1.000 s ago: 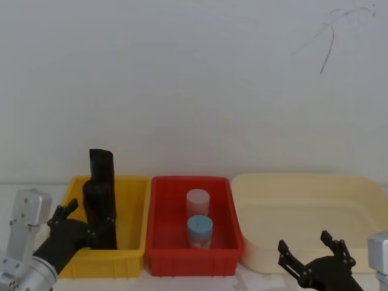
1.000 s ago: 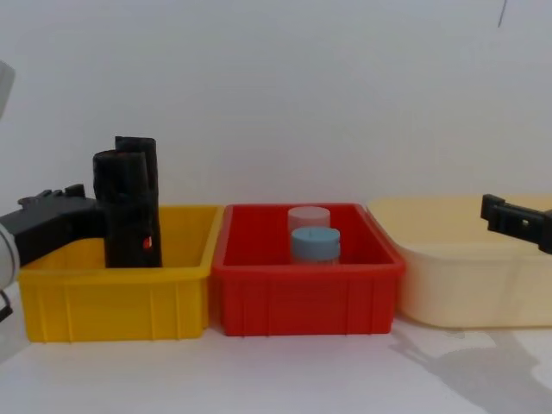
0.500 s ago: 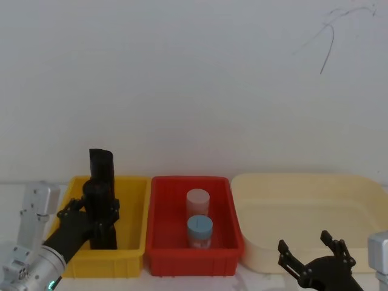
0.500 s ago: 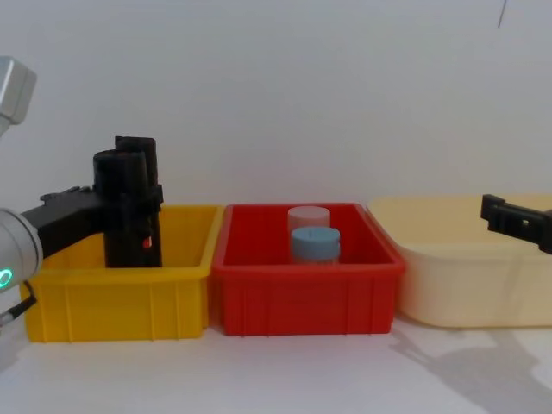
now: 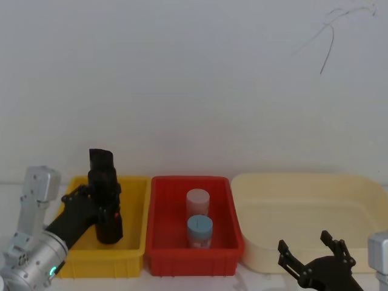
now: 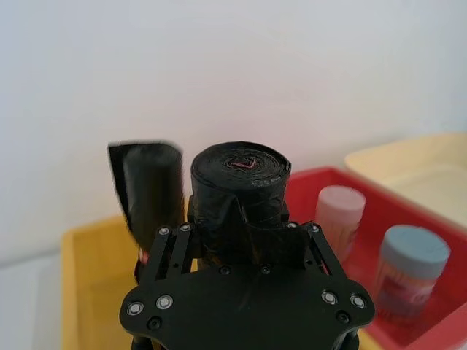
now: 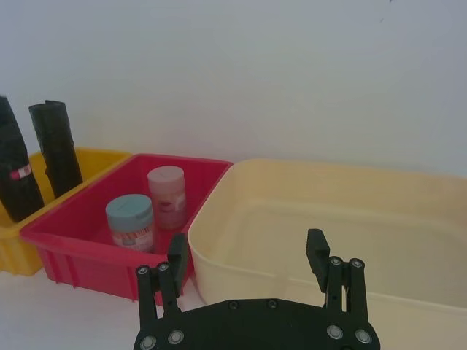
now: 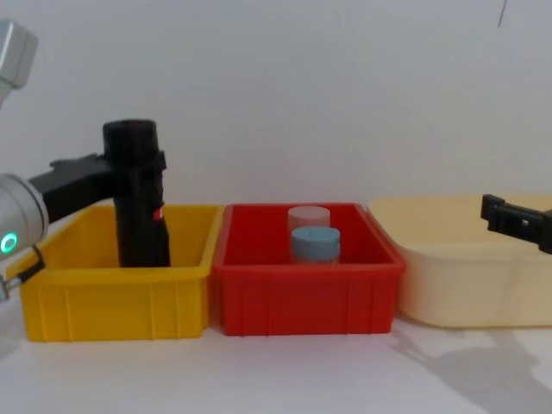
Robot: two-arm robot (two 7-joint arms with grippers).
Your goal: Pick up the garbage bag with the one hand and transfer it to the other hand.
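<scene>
The garbage bag (image 5: 109, 227), a tall black roll with a small red-and-white label, stands upright over the yellow bin (image 5: 134, 242). My left gripper (image 5: 103, 206) is shut on its middle, and its arm shows a green light. In the chest view the garbage bag (image 8: 138, 233) rises well above the bin rim, its lower end still behind the bin wall. The left wrist view looks down on the garbage bag's (image 6: 241, 171) top between my two fingers. My right gripper (image 5: 315, 257) rests open, low in front of the cream tub (image 5: 303, 206), holding nothing.
A plain black roll (image 5: 100, 159) stands at the back of the yellow bin, just behind the held one. The red bin (image 5: 160, 242) in the middle holds a pink-lidded jar (image 5: 197, 200) and a blue-lidded jar (image 5: 199, 229). A white wall closes the back.
My left gripper has closed in on the garbage bag and raised it, carrying it slightly right. The right arm has not moved.
</scene>
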